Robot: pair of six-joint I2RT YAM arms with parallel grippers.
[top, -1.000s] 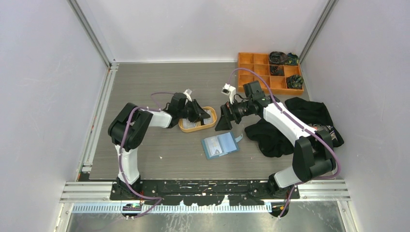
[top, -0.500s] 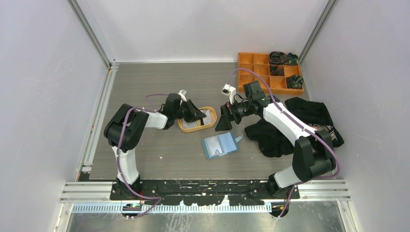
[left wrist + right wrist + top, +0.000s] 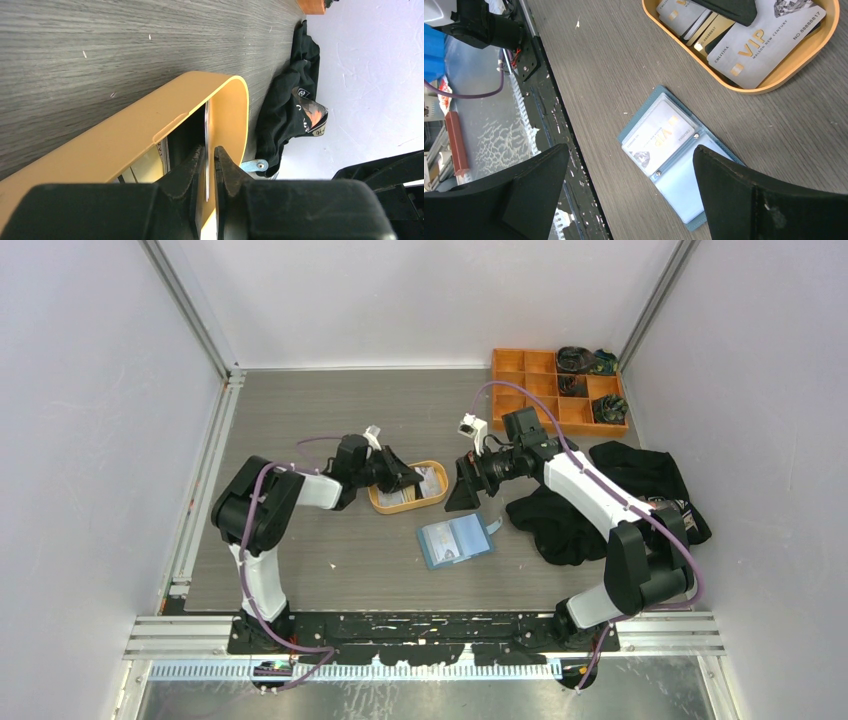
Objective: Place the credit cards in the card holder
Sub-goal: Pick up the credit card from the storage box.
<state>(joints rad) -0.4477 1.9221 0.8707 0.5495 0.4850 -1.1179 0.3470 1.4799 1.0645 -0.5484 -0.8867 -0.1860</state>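
Cards of grey and white lie overlapping in an orange oval tray near the middle of the counter. The biggest is a grey one with "VIP" in gold letters.

The left hand reaches into the tray from its left end. In the left wrist view its fingers stand close together inside the tray's wall, one on each side of the thin edge of an upright card. A sliver of light shows beside that card, so I cannot tell whether the fingers grip it or only flank it.

The card holder lies spread open and flat on the counter, nearer the arm bases than the tray and apart from it. In the right wrist view the holder shows one pale card marked "VIP" under a clear pocket on one half. Its blue snap tab points towards a heap of black cloth.

The right hand hangs just right of the tray and beyond the holder. Its fingers are spread wide, holding nothing, and the holder shows between them in its own wrist view.

An orange compartment box sits at the far right corner of the counter, with dark items in its right-hand cells.
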